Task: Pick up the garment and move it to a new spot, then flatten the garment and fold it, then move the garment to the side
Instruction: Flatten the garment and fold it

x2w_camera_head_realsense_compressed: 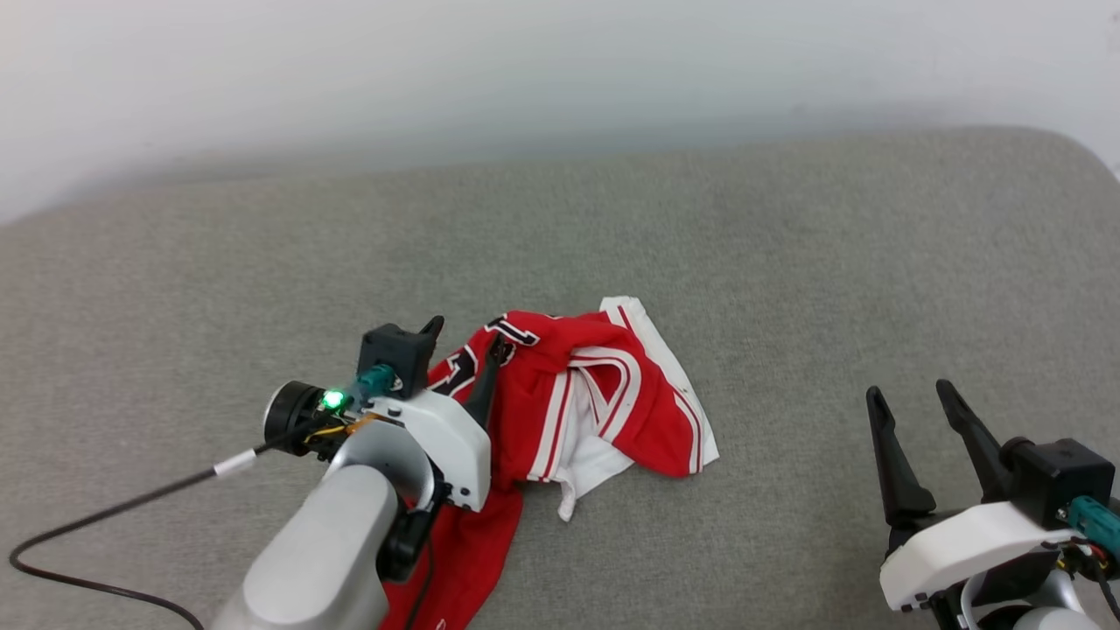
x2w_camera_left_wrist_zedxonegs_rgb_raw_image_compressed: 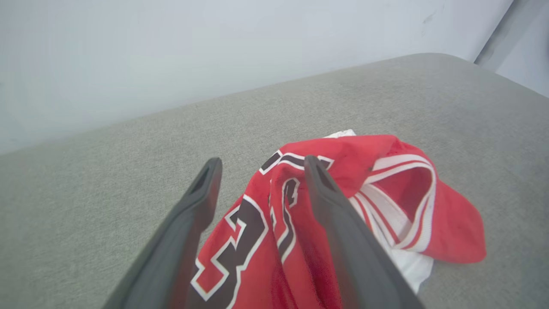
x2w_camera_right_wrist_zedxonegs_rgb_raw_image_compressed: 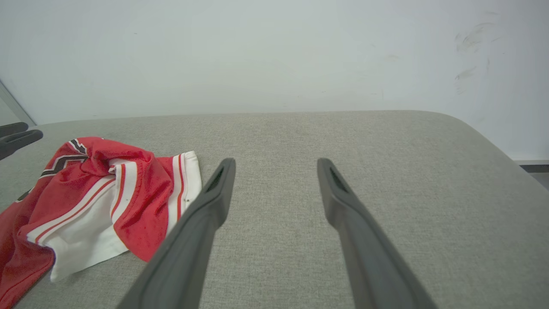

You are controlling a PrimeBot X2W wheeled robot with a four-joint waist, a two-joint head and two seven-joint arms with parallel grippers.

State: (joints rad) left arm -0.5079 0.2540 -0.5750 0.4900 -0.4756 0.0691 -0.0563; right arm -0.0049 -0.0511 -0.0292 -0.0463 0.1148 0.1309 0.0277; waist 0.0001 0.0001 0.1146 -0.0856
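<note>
Little of the job looks done from where I stand. The jersey [x2w_camera_head_realsense_compressed: 612, 411] is a rumpled heap on the grey cushioned surface [x2w_camera_head_realsense_compressed: 787, 245], toward its near left part. One white-and-red striped sleeve is thrown over the top, a white panel pokes out below, and a red tail runs back under the left arm [x2w_camera_head_realsense_compressed: 324, 534]. It is neither flat nor folded. I can't tell whether this is already its new spot, so I'd guess the spreading, the folding and the final shift aside all remain.

The left fingers [x2w_camera_head_realsense_compressed: 488, 372] are spread wide with nothing pinched between them. They hang low over the heap's left part. In the left wrist view one finger [x2w_camera_left_wrist_zedxonegs_rgb_raw_image_compressed: 334, 210] crosses the red cloth by the black, white-edged print, and the other sits over the cloth's left edge, so the printed fabric [x2w_camera_left_wrist_zedxonegs_rgb_raw_image_compressed: 257, 240] lies between them. I can't say for sure whether the tips touch it.

The right fingers [x2w_camera_head_realsense_compressed: 892, 464] are also fully apart and hold nothing. They stand well off to the right over bare grey fabric. In the right wrist view the jersey [x2w_camera_right_wrist_zedxonegs_rgb_raw_image_compressed: 85, 180] lies to the left of that pair [x2w_camera_right_wrist_zedxonegs_rgb_raw_image_compressed: 201, 223], apart from it.
</note>
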